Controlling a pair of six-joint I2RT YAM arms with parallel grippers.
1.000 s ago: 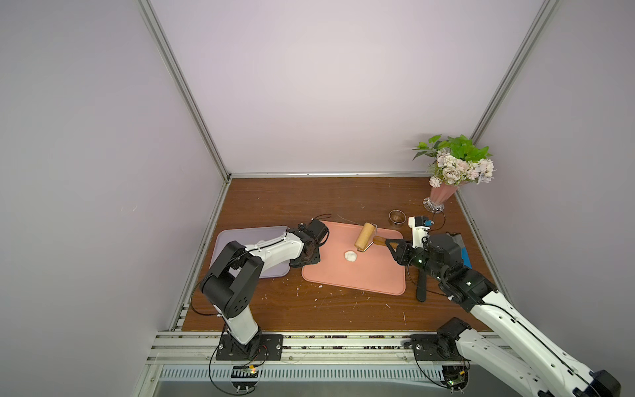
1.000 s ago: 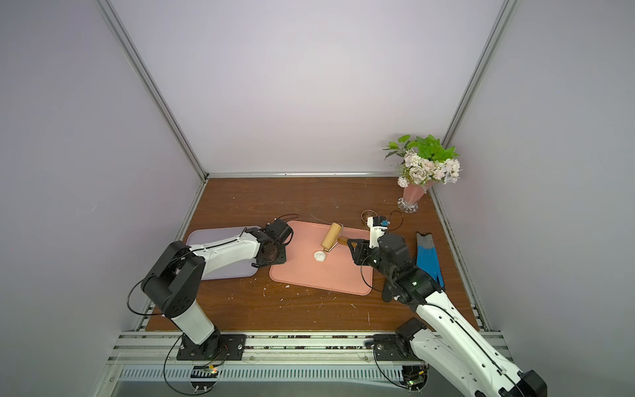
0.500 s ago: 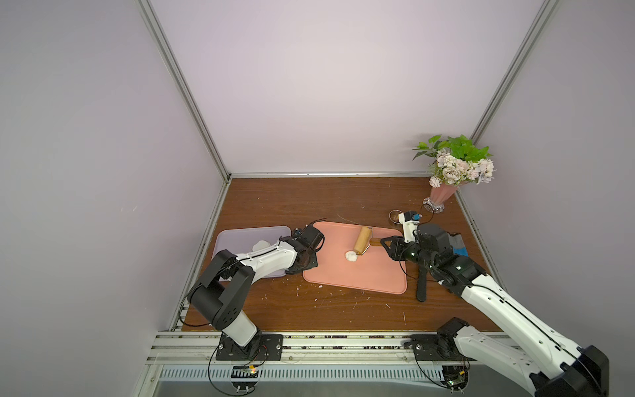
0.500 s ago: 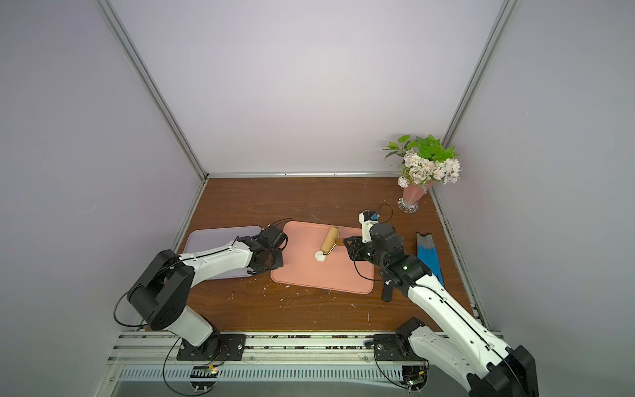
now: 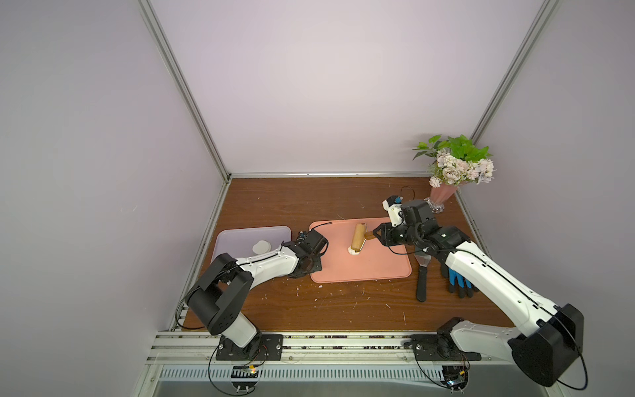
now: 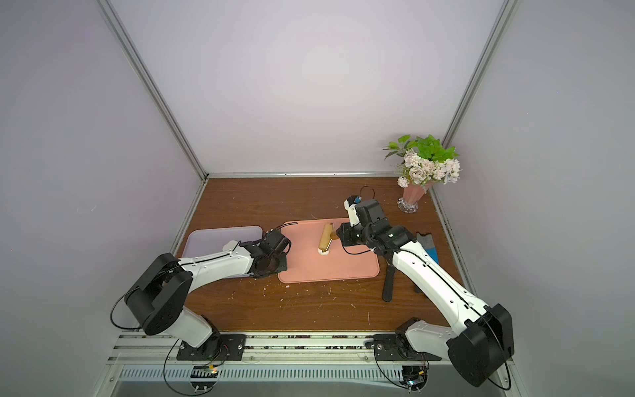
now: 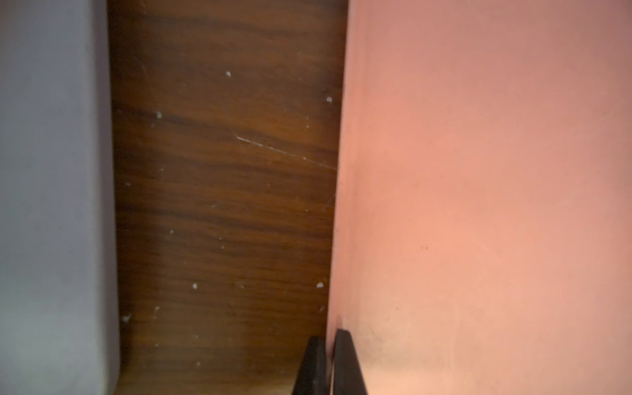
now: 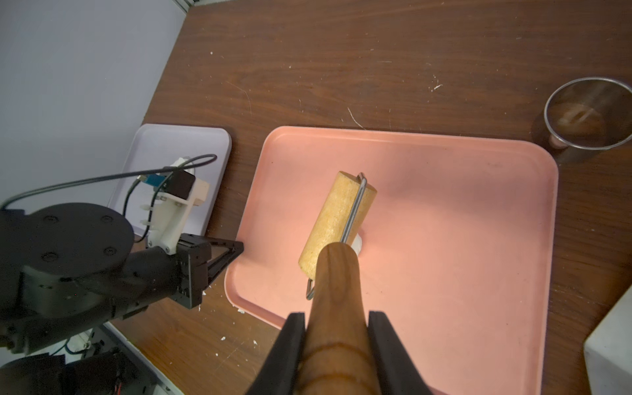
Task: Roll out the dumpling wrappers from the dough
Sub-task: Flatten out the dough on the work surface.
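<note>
The dough (image 5: pixel 353 251) lay near the middle of the pink tray (image 5: pixel 378 269), a small white lump showing only at the near end of the wooden roller (image 5: pixel 359 236). A second earlier it had sat in the clear, with the roller resting just beyond it. Since then the roller had been drawn over it. In the right wrist view only a sliver of white (image 8: pixel 357 243) peeked out beside the barrel. The right jaws gripped the roller's dark handle (image 8: pixel 337 307), one on each side, no wider or narrower than before.

The bigger change was on the other side. The left jaws, partly open a second ago, had closed on the left rim of the pink tray. The left wrist view showed one finger on the tabletop (image 7: pixel 222 205) side of the rim and one on the tray side.

This probably meant the tray was now pinned against sliding and the first pressing stroke was starting. The dough still looked like a lump, not yet a sheet.

One finished dumpling wrapper (image 5: pixel 262 246) lay on the lilac tray (image 5: pixel 240 235), well apart from the dough. The steel ring cutter (image 8: pixel 588 116) stood on the tabletop off the pink tray's corner.
</note>
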